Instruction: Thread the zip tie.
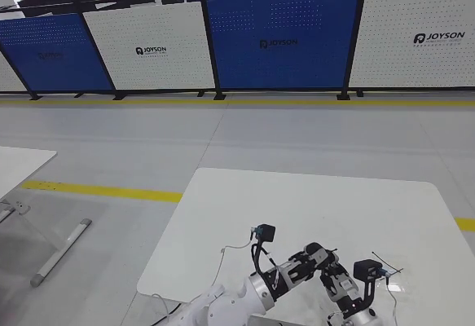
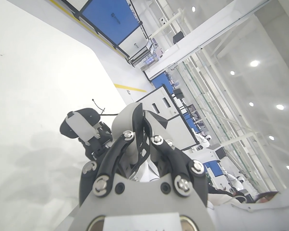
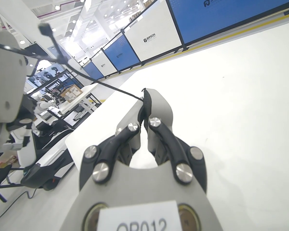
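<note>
A white table [image 1: 302,204] with rounded corners takes up the lower middle and lower right of the top view. The robot's two arms are bunched along the table's near edge at the bottom of the frame. Blue and white perforated panels [image 1: 278,41] line the top of the frame behind a grey floor crossed by a yellow line [image 1: 98,191]. The corner of a second table [image 1: 9,167] juts in at the left edge.

The right gripper [image 3: 143,102] is held above the table, its two fingers pressed together and pinching one end of the black zip tie [image 3: 96,80]. The left gripper [image 2: 141,111] sits close beside it, its fingers also drawn together.

The zip tie rises off the right gripper's fingertips into the air, clear of the table. In the top view it shows as a fine dark line at lower right. It ends in a small square head [image 3: 45,28]. A second thin black strand [image 3: 38,55] crosses the tie just short of the head. Whether that strand belongs to the same tie cannot be told.
</note>
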Action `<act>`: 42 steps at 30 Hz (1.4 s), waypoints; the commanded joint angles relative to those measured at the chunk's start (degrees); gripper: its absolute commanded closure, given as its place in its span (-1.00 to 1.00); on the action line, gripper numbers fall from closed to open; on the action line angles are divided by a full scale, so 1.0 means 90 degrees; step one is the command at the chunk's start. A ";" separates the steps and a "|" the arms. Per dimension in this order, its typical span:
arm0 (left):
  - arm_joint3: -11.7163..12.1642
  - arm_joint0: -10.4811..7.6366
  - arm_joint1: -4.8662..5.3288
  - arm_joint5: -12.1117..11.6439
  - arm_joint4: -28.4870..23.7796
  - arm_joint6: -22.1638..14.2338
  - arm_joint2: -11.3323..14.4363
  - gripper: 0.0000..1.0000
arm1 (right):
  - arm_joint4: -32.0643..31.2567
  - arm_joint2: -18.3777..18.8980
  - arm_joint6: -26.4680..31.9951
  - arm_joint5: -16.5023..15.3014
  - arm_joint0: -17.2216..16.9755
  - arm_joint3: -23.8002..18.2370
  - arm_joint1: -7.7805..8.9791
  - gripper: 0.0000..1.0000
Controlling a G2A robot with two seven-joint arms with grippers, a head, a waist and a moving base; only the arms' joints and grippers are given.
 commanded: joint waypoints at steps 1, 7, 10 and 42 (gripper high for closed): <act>-0.0026 0.0016 0.0004 -0.0008 0.0020 -0.0003 0.0001 1.00 | -0.0007 0.0001 -0.0003 0.0000 0.0000 0.0001 -0.0003 1.00; -0.0053 0.0032 0.0011 -0.0021 0.0050 0.0002 0.0007 1.00 | -0.0023 0.0010 -0.0001 -0.0007 -0.0005 0.0001 -0.0012 1.00; -0.0054 0.0033 0.0013 -0.0025 0.0065 0.0013 0.0009 1.00 | -0.0021 0.0018 -0.0010 -0.0012 -0.0011 0.0001 -0.0016 1.00; 0.0055 -0.0005 0.0000 0.0267 -0.0103 0.0419 -0.0092 1.00 | 0.0180 0.0148 -0.0060 0.0007 -0.0090 -0.0139 -0.0063 -1.00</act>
